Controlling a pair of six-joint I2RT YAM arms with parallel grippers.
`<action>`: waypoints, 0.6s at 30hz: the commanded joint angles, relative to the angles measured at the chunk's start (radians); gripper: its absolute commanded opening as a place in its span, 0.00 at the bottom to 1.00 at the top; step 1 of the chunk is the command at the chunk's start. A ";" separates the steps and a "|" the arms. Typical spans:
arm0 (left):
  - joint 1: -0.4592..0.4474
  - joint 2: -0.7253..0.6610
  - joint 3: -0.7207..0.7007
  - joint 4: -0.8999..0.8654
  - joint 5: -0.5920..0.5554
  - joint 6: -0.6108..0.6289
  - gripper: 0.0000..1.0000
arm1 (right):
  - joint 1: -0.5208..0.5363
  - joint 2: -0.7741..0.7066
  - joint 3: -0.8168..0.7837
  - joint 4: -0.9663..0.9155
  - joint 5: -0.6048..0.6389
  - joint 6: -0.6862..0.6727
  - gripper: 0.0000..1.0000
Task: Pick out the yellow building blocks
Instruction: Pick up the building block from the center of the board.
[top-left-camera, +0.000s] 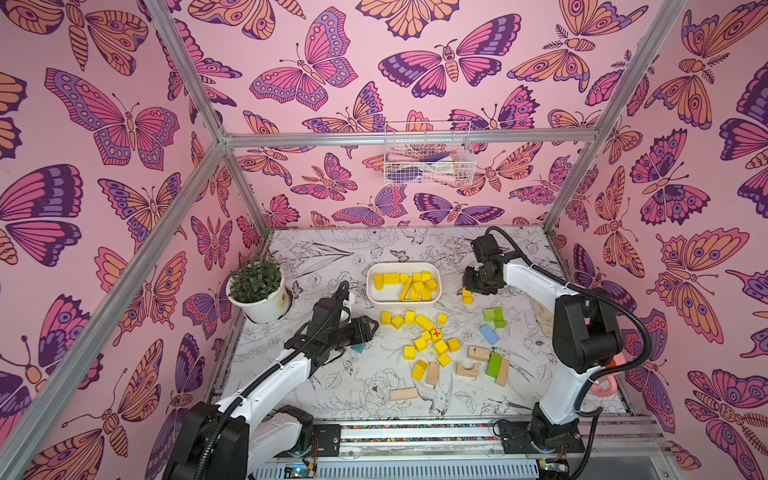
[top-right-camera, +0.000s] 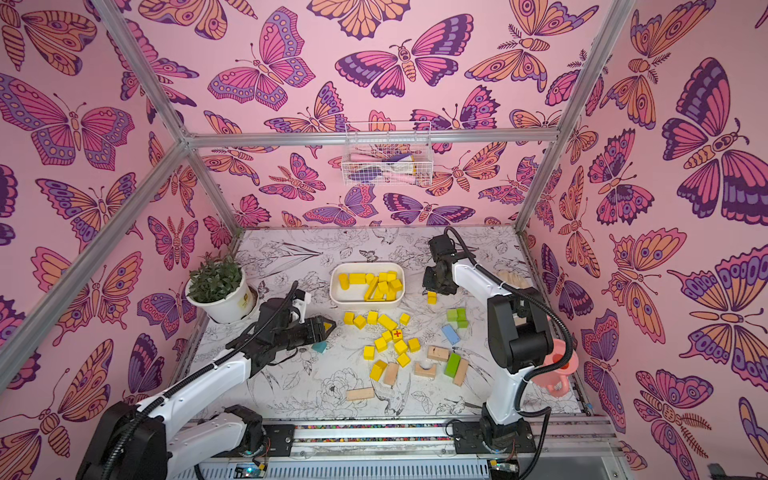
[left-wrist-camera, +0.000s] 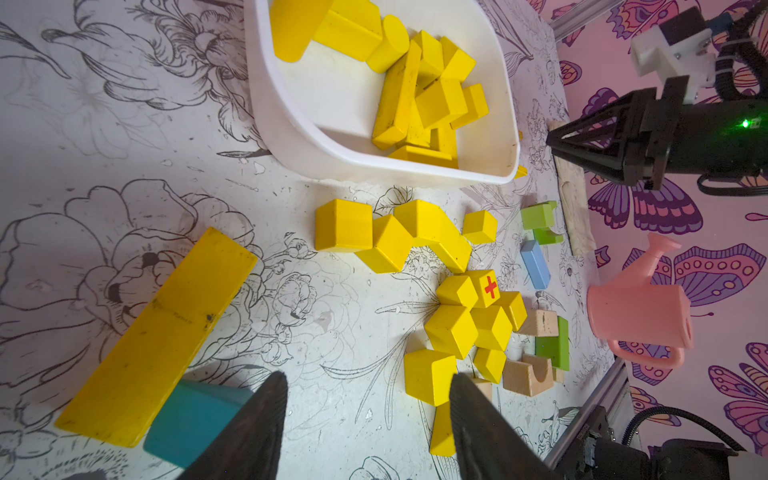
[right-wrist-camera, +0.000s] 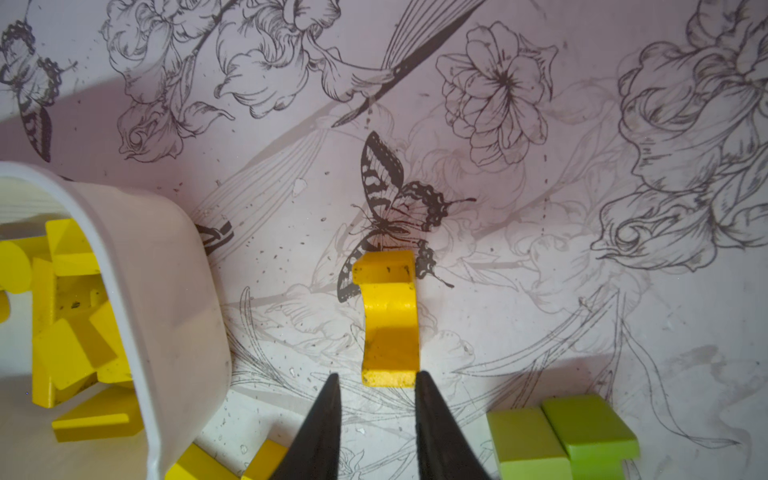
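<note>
Several yellow building blocks lie in a white tub. More of them are scattered in front of it, one cube with a red cross. My right gripper hangs to the right of the tub, open by a narrow gap. A yellow arch block lies on the table just past its tips. My left gripper is open and empty, left of the scattered blocks. A long yellow bar and a teal block lie beside it.
Green blocks, a blue block and tan wooden blocks lie at the right of the table. A potted plant stands at the left edge, a pink watering can at the right edge. A wire basket hangs on the back wall.
</note>
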 joint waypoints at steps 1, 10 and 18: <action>0.009 0.007 -0.008 0.018 0.017 -0.005 0.63 | -0.007 0.050 0.039 -0.056 0.015 -0.019 0.35; 0.009 0.012 -0.006 0.020 0.018 -0.005 0.63 | -0.004 0.145 0.099 -0.100 0.025 -0.027 0.45; 0.009 0.015 -0.004 0.020 0.017 -0.006 0.63 | 0.017 0.177 0.093 -0.128 0.078 -0.015 0.44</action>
